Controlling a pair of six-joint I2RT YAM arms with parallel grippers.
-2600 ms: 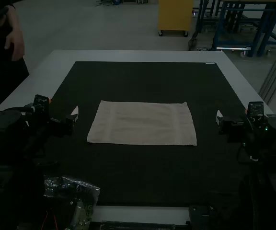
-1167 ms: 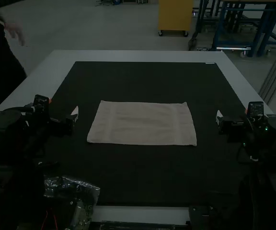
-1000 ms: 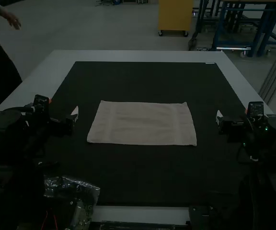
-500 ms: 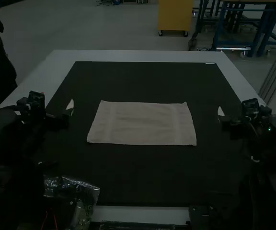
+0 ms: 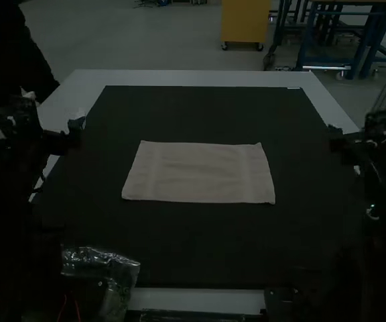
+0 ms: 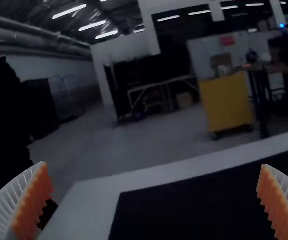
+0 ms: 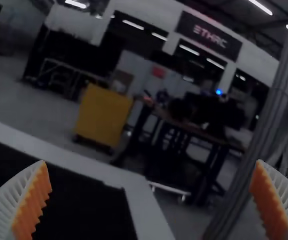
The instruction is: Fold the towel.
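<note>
High view: I see the towel [image 5: 198,173] lying flat on the black mat [image 5: 200,245] atop the white surface [image 5: 179,78], between the left claw [image 5: 76,123] and right claw [image 5: 335,133], away from both | left wrist view: left claw [image 6: 153,172] wide apart | right wrist view: right claw [image 7: 151,170] wide apart too

A dark mat [image 5: 200,248] lies on a pale table [image 5: 186,78]. Near its front left is a crinkled bag [image 5: 99,258], seemingly clear plastic; a small label [image 5: 293,88] marks the far edge, toward the right.
</note>
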